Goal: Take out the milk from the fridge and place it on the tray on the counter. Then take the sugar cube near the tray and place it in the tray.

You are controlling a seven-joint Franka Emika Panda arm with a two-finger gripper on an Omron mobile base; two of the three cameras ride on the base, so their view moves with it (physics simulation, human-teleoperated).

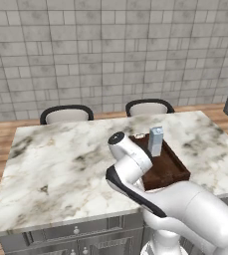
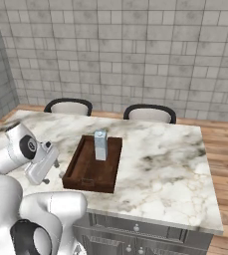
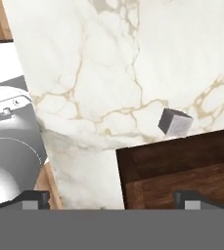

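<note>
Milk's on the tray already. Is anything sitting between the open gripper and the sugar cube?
Nothing visible. In the hand view the sugar cube lies on bare counter just off the tray corner, with open marble around it and the gripper open.

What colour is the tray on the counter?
Dark brown wood tray, clearest in the right base view.

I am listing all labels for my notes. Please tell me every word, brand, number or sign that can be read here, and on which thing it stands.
None can be read.
The milk shows plain faces, without print.
The tray, the sugar cube and the counter carry no marks.
</note>
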